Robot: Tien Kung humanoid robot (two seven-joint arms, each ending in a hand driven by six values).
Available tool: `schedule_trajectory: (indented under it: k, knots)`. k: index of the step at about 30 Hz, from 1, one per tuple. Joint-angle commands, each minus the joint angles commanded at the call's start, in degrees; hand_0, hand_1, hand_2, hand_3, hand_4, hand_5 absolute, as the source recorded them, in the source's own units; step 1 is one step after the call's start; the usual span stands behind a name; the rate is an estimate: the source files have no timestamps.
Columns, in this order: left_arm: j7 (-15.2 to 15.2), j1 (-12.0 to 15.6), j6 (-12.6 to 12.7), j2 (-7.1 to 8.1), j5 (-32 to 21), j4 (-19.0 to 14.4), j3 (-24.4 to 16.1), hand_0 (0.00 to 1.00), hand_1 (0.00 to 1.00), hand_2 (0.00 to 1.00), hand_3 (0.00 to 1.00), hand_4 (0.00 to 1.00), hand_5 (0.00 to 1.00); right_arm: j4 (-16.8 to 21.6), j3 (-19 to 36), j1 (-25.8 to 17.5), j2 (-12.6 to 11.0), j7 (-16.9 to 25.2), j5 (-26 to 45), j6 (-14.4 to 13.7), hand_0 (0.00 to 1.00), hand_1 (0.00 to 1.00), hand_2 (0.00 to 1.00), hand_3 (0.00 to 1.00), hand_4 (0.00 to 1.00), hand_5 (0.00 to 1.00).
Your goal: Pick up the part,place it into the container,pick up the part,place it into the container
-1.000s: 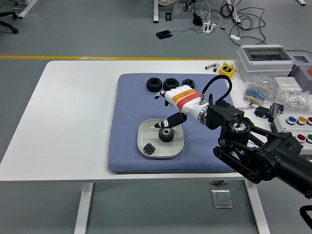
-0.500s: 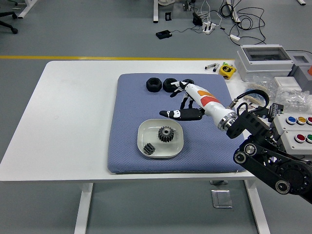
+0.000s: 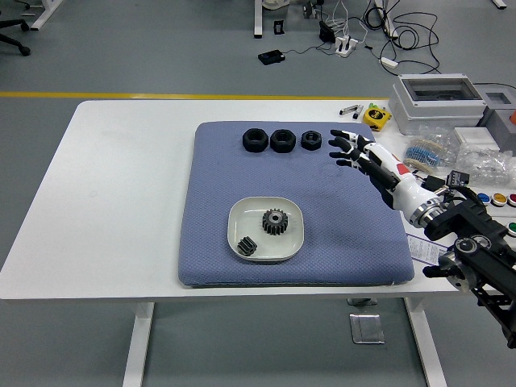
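A white square dish (image 3: 266, 243) sits on the blue mat (image 3: 218, 177) and holds a large black gear (image 3: 276, 222) and a smaller black part (image 3: 247, 245). Three black ring-shaped parts lie in a row at the mat's far edge: one at the left (image 3: 255, 139), one in the middle (image 3: 283, 139), and a smaller one at the right (image 3: 311, 139). My right hand (image 3: 348, 148) hovers over the mat's far right corner, just right of the small ring, fingers spread and empty. My left arm does not show.
Right of the mat stand a grey box with a clear lid (image 3: 436, 101), a yellow tape measure (image 3: 374, 115), bags of small parts (image 3: 426, 151) and a panel with coloured buttons (image 3: 493, 201). The table's left half (image 3: 121, 185) is bare white.
My right hand opened and drew back to the right and away, ending near the mat's far right corner.
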Motion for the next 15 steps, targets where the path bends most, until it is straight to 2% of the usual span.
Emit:
schedule_trajectory:
  k: [1,2,5,7,8,11,15]
  knots:
    - [0.0,0.0,-0.1,-0.02,0.0,-0.1,0.2,0.696,0.619,0.648,0.557,0.567,0.583,-0.2,1.3,-0.9,-0.2,0.2,0.5,0.1,0.892,0.844,0.888,0.926,0.998,0.944]
    - [-0.1,0.0,-0.1,-0.06,0.0,-0.1,0.2,0.696,0.619,0.648,0.557,0.567,0.583,-0.3,2.3,-1.6,-0.2,0.5,0.4,0.0,0.894,0.845,0.885,0.922,0.998,0.998]
    - [0.1,0.0,-0.1,-0.2,0.6,-0.1,-0.2,0.696,0.619,0.648,0.557,0.567,0.583,-0.4,5.2,-3.5,0.1,2.6,0.5,-0.9,0.894,0.845,0.885,0.922,0.998,0.998]
    - [0.2,-0.1,-0.1,-0.23,0.9,-0.2,-0.2,0.696,0.619,0.648,0.557,0.567,0.583,-0.5,7.0,-5.0,0.7,5.7,2.0,-2.9,0.894,0.845,0.885,0.922,0.998,0.998]
    - [0.2,-0.1,-0.1,-0.24,1.0,-0.2,-0.2,0.697,0.619,0.648,0.557,0.567,0.582,-0.6,8.0,-5.9,1.1,8.0,3.3,-4.2,0.85,0.757,0.768,0.788,0.998,0.957]
    - [0.3,-0.2,-0.1,-0.3,1.5,-0.2,-0.3,0.697,0.619,0.648,0.557,0.567,0.582,-0.8,11.2,-8.5,2.2,12.9,5.0,-6.0,0.85,0.757,0.768,0.788,0.998,0.957]
    - [0.3,-0.2,-0.1,-0.31,1.7,-0.3,-0.4,0.696,0.621,0.649,0.558,0.568,0.582,-0.8,15.2,-11.3,3.5,12.5,3.1,-5.3,0.853,0.756,0.762,0.78,0.998,0.931]
